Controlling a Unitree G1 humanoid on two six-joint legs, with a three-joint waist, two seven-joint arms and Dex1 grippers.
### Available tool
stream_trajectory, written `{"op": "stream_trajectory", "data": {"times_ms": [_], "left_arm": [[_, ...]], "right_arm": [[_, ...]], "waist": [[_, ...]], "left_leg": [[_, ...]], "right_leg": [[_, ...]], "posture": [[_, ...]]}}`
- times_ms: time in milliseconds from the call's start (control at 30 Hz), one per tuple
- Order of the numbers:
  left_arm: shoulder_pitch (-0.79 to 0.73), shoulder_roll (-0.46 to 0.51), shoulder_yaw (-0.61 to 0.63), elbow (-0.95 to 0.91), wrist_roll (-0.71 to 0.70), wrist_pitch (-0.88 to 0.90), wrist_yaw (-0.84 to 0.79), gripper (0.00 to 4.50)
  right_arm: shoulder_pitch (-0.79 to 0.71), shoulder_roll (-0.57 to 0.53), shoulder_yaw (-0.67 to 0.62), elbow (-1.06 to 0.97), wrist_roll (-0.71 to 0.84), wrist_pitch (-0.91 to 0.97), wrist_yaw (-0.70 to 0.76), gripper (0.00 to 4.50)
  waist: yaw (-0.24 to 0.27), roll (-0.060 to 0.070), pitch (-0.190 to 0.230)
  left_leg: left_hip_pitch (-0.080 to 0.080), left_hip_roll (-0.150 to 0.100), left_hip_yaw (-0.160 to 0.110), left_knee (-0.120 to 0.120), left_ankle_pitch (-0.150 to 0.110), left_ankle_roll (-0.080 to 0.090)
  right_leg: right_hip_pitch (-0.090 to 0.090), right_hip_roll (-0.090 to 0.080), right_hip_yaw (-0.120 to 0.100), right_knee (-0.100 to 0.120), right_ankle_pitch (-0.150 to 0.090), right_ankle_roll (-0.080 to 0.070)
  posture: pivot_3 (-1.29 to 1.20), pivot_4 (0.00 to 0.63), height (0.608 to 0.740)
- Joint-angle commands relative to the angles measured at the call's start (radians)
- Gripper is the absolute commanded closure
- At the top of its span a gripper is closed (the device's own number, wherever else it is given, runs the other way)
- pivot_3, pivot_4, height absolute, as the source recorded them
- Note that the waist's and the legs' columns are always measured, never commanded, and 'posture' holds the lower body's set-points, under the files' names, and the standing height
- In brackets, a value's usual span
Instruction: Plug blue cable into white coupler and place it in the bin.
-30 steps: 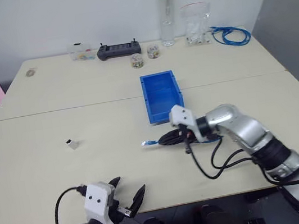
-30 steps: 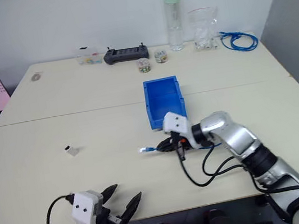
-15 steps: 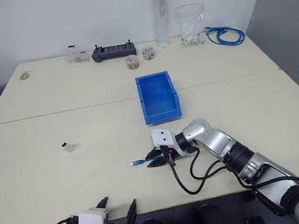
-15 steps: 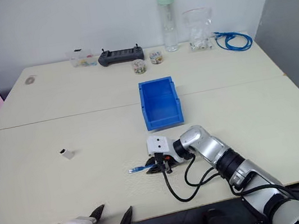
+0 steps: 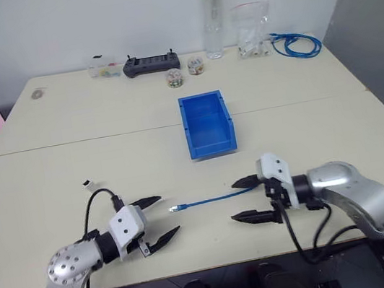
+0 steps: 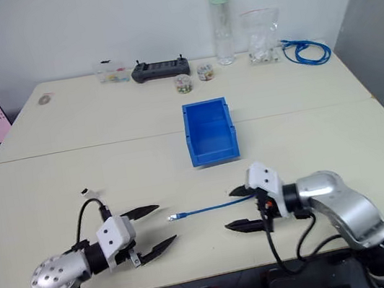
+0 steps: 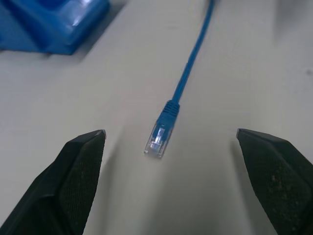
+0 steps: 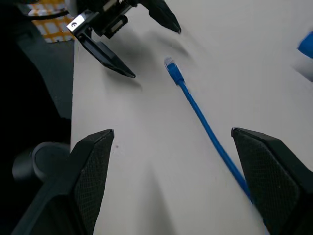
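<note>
I see one blue cable (image 5: pixel 212 199) lying flat and free on the worktop (image 5: pixel 55 202), its clear plug (image 7: pixel 159 139) pointing at my left gripper (image 5: pixel 158 218), whose jaws are spread wide just short of it. My right gripper (image 5: pixel 243 199) sits at the cable's other end, jaws also spread, pinching nothing. One blue bin (image 5: pixel 207 125) stands beyond the cable, with bare surface between. One white coupler (image 5: pixel 90 183) lies off to my left, well apart from both. Both grippers sit close to the near worktop edge.

Cable (image 5: pixel 212 199) on table (image 5: pixel 320 123), between claws, before bin (image 5: pixel 207 124).
</note>
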Motion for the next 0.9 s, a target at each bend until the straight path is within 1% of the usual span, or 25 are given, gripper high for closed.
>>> {"op": "stream_trajectory", "data": {"times_ms": [33,133,300,333,367,400,433,500,533,667,833,900], "left_arm": [[-0.187,-0.001,-0.089,0.290,0.042,-0.146,-0.171,0.00],[-0.302,-0.027,-0.140,0.456,0.064,-0.200,-0.238,0.00],[-0.380,-0.062,-0.181,0.584,0.074,-0.195,-0.297,0.00],[-0.381,-0.056,-0.187,0.586,0.071,-0.184,-0.318,0.37],[-0.381,-0.051,-0.192,0.586,0.070,-0.178,-0.333,0.42],[-0.380,-0.042,-0.190,0.586,0.068,-0.174,-0.346,0.73],[-0.379,-0.037,-0.189,0.586,0.067,-0.172,-0.353,0.83],[-0.375,-0.018,-0.173,0.581,0.059,-0.149,-0.359,1.37],[-0.372,-0.012,-0.167,0.578,0.057,-0.139,-0.360,1.52],[-0.343,0.025,-0.161,0.566,0.059,-0.123,-0.371,2.43],[-0.338,0.058,-0.164,0.618,0.080,-0.126,-0.355,3.57],[-0.333,0.069,-0.169,0.628,0.087,-0.136,-0.357,3.91]], "right_arm": [[0.121,-0.046,-0.106,-0.136,0.062,-0.018,-0.028,0.43],[0.169,-0.040,-0.145,-0.157,0.065,-0.016,-0.098,0.43],[0.205,-0.022,-0.157,-0.170,0.050,-0.028,-0.186,0.43],[0.216,-0.023,-0.161,-0.176,0.051,-0.031,-0.199,0.35],[0.223,-0.025,-0.164,-0.180,0.053,-0.032,-0.207,0.35],[0.227,-0.025,-0.172,-0.187,0.065,-0.025,-0.216,0.35],[0.230,-0.026,-0.177,-0.191,0.074,-0.020,-0.223,0.35],[0.231,-0.029,-0.183,-0.195,0.087,-0.017,-0.236,0.35],[0.231,-0.031,-0.184,-0.195,0.091,-0.018,-0.241,0.35],[0.212,-0.046,-0.185,-0.177,0.102,-0.026,-0.246,0.35],[0.177,-0.061,-0.189,-0.155,0.119,-0.024,-0.241,0.35],[0.165,-0.067,-0.186,-0.144,0.126,-0.025,-0.237,0.35]], "waist": [[0.006,-0.001,-0.001],[0.003,0.000,-0.003],[0.005,0.006,-0.012],[0.005,0.006,-0.012],[0.005,0.005,-0.013],[0.005,0.005,-0.014],[0.005,0.004,-0.015],[0.004,0.004,-0.015],[0.002,0.005,-0.016],[-0.013,0.005,-0.016],[-0.020,0.006,-0.018],[-0.020,0.007,-0.020]], "left_leg": [[0.001,0.001,0.001,0.000,0.000,0.000],[0.002,0.000,0.003,0.000,0.000,0.000],[0.003,-0.001,0.005,0.001,0.000,0.001],[0.003,-0.001,0.006,0.001,0.000,0.001],[0.003,-0.001,0.006,0.001,0.000,0.001],[0.003,-0.001,0.006,0.001,0.000,0.001],[0.003,-0.001,0.005,0.001,0.000,0.001],[0.003,-0.001,0.006,0.001,0.000,0.001],[0.004,0.000,0.006,0.001,0.000,0.001],[0.004,0.002,0.005,0.000,0.000,0.001],[0.006,0.003,0.005,0.000,0.000,0.001],[0.006,0.003,0.005,-0.001,0.000,0.001]], "right_leg": [[0.000,0.000,0.000,0.000,0.000,0.000],[0.001,0.000,0.001,0.000,0.001,0.003],[0.002,0.000,0.003,0.000,0.002,0.004],[0.002,0.000,0.003,0.000,0.002,0.005],[0.002,0.000,0.003,0.000,0.002,0.005],[0.002,0.000,0.003,0.000,0.002,0.005],[0.002,0.000,0.003,0.000,0.002,0.005],[0.002,0.000,0.004,0.000,0.002,0.005],[0.002,0.000,0.004,0.000,0.002,0.005],[0.002,0.002,0.004,0.000,0.002,0.005],[0.002,0.004,0.005,0.001,0.002,0.004],[0.002,0.004,0.005,0.001,0.002,0.004]], "posture": [[0.00,0.150,0.740],[0.00,0.150,0.740],[0.00,0.150,0.740],[0.00,0.150,0.740],[0.00,0.150,0.740],[0.00,0.150,0.740],[0.00,0.150,0.740],[0.00,0.150,0.740],[0.00,0.150,0.740],[0.00,0.150,0.740],[0.00,0.150,0.740],[0.00,0.150,0.740]]}}
